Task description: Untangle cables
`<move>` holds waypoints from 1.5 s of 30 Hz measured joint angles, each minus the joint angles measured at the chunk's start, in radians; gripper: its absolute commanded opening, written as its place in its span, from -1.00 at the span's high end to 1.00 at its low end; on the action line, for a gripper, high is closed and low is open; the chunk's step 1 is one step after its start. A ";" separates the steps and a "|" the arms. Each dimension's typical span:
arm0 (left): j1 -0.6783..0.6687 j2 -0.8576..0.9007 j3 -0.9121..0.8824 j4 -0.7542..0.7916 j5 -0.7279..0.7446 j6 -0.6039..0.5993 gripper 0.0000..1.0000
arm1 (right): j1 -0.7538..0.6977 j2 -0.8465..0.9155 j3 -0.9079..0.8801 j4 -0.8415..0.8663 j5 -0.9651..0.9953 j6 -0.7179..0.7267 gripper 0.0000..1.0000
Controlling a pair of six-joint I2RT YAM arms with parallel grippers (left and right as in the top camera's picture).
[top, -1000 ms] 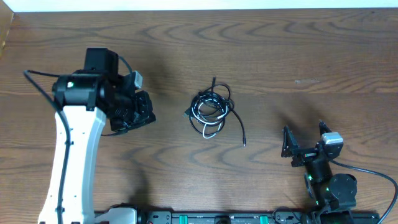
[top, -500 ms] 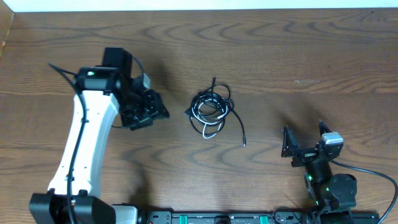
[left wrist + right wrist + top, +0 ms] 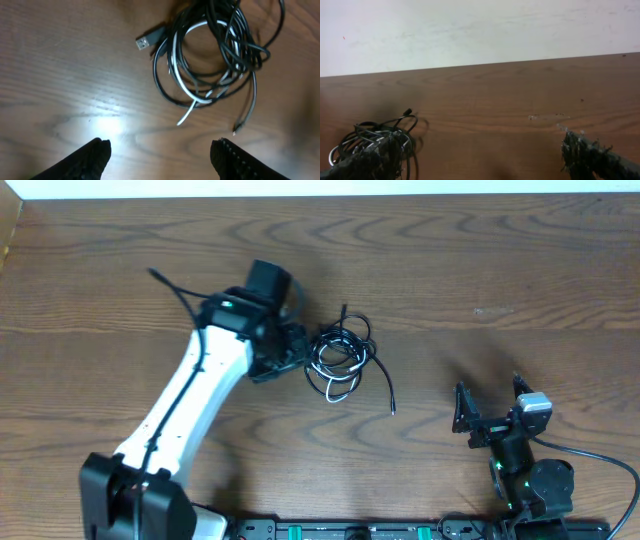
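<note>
- Right end effector (image 3: 490,398), nearest the base and well to the right of the cables (image 3: 340,352): fingers apart, empty.
- Left end effector (image 3: 161,150), just left of the cables: fingers apart, nothing held.
- Cables on the table (image 3: 520,270): one tangled coil, black and white; untangling not yet begun.

We see the left arm (image 3: 190,405) swing away from the left edge of the desk (image 3: 520,270) toward its middle. A second ago its white link stood almost square to the near edge; now it slants from the near left corner rightward toward the far edge. The left gripper (image 3: 290,355) travels with it, from well apart from the cables (image 3: 340,352) to just beside the left side of the bundle. Its fingers (image 3: 95,157), together before, now stand apart with bare wood between them and the cables lying ahead of the tips.
</note>
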 measured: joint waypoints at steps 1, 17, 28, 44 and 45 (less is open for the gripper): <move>-0.019 0.014 0.000 0.014 -0.014 -0.020 -0.39 | 0.000 0.000 0.000 0.000 0.000 0.000 -0.98; -0.114 0.274 -0.007 0.109 -0.068 -0.118 -0.10 | 0.000 0.000 0.000 0.000 0.000 0.000 -0.99; -0.114 0.280 -0.010 0.145 -0.068 -0.126 0.85 | 0.000 0.000 0.000 0.000 0.000 0.000 -0.98; -0.114 0.280 -0.010 0.126 -0.068 -0.077 0.42 | 0.000 0.000 0.000 0.000 0.000 0.000 -0.98; -0.115 0.280 -0.010 0.126 -0.068 -0.074 0.38 | 0.000 0.000 0.000 0.000 0.000 0.000 -0.99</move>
